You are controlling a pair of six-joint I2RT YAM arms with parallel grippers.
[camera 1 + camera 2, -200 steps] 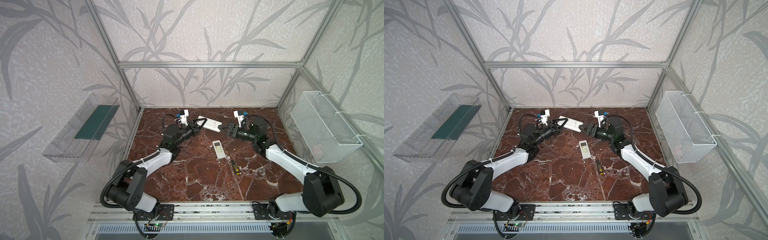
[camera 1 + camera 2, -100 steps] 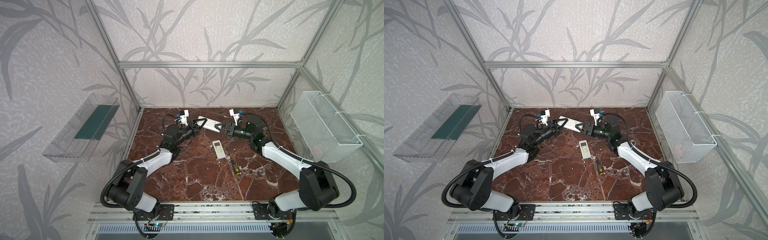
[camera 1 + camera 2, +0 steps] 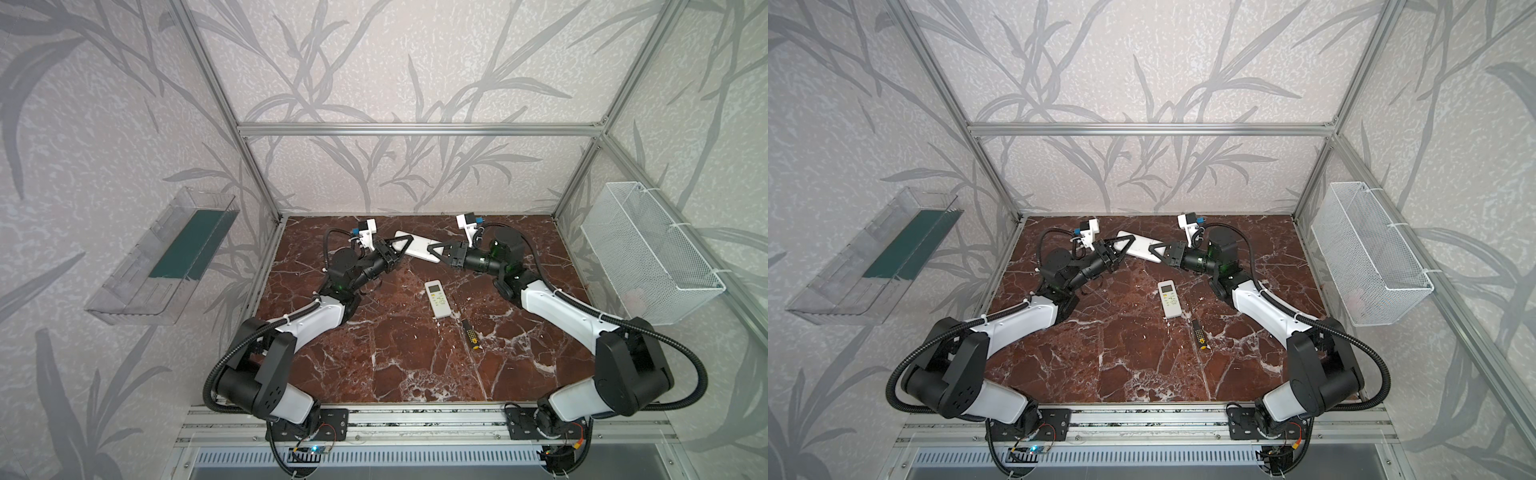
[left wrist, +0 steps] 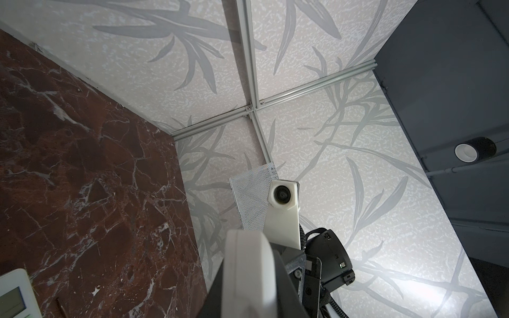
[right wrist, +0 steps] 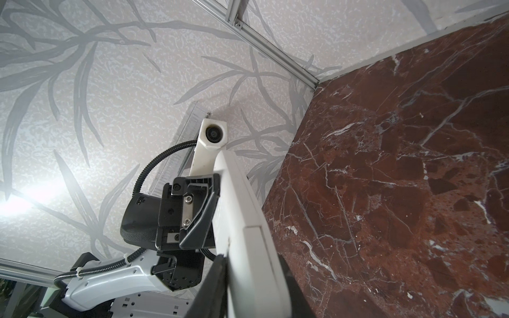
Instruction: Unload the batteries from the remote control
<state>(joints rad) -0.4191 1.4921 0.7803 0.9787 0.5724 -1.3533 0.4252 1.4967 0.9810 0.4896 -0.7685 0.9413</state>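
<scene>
the left gripper (image 3: 405, 245) is clamping one end of the long white remote (image 3: 417, 248) at the back of the table (image 3: 374, 353), and the right gripper (image 3: 433, 251) is pinching its other end. i am not making out any batteries.

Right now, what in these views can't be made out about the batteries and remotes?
- Batteries: none in any view; both remotes hide theirs, if any.
- Long remote, between left gripper and right gripper: wrist views show it edge-on; battery cover unclear.
- Small remote: lies buttons up in both top views, back hidden.
- Wire basket: pale thing behind mesh, too blurred.
</scene>
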